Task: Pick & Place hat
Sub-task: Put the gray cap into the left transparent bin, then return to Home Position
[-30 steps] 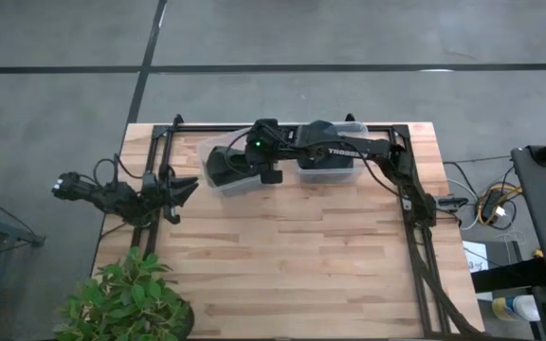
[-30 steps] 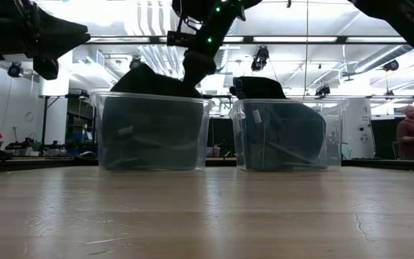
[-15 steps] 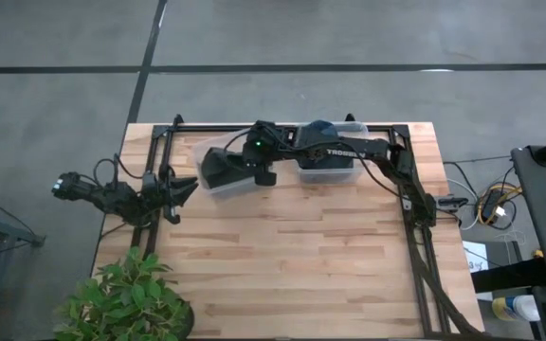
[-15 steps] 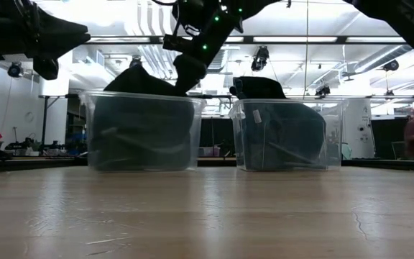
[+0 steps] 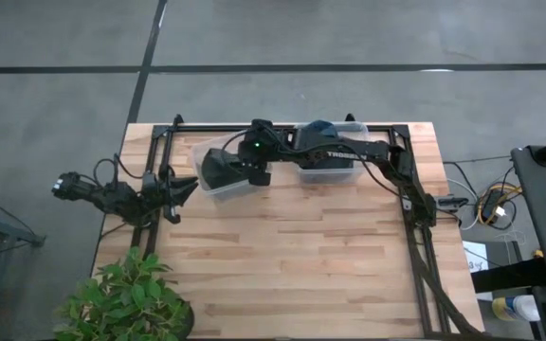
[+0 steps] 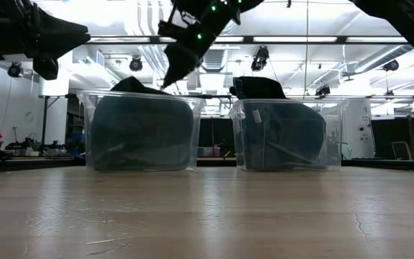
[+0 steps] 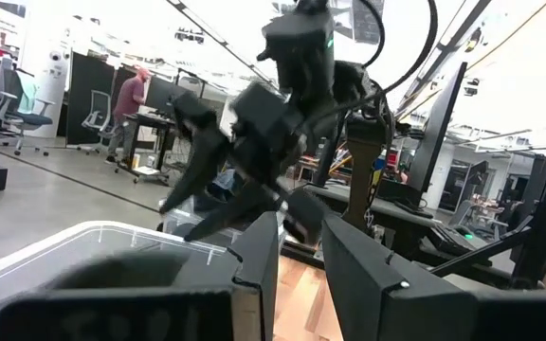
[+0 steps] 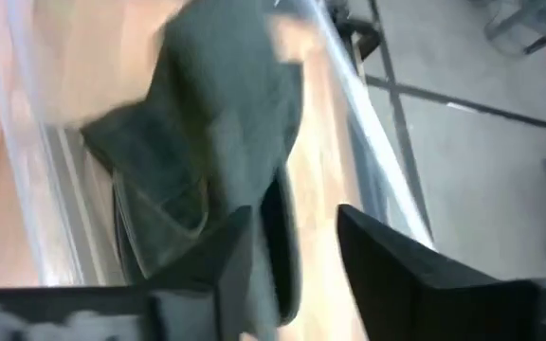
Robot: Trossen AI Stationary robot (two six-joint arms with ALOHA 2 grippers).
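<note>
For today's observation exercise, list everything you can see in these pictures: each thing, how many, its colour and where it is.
Clear bins: two, transparent, side by side at the table's far edge.
Dark hats: dark, filling both bins; count unclear.
Table: one, light wood with a black frame.
Plant: one, green, at the near left corner.
Person: one, red top, in the room behind.
Left gripper: dark, waiting at the table's left edge.
Right gripper: dark, open, above the left-hand bin.
</note>
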